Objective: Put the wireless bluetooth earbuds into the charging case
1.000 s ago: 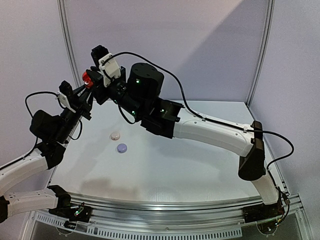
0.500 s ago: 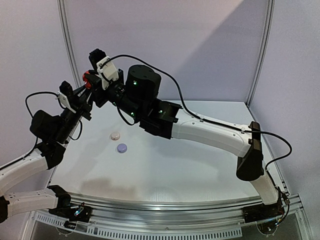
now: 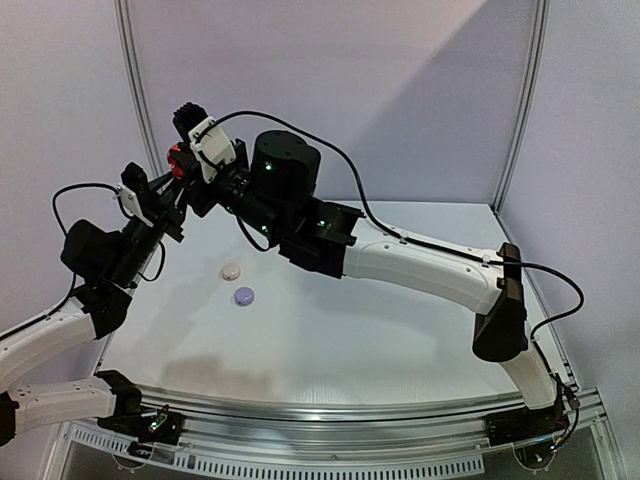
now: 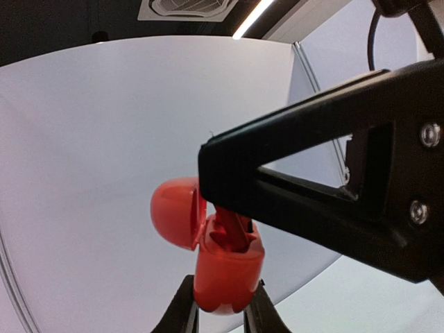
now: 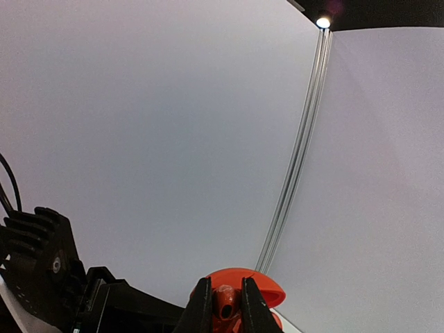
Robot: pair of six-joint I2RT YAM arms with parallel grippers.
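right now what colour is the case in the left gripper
Red charging case, best in left wrist view.

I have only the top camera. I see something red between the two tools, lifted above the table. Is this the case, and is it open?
Observer: Yes. The left wrist view shows the red case with its lid swung open to one side.
Operator: Which tool holds it?
Observer: The left tool clamps the lower body of the case between its two fingers.
Operator: And what does the right tool have?
Observer: In its own wrist view the right tool pinches a red earbud at the mouth of the case. I cannot tell whether it is seated.
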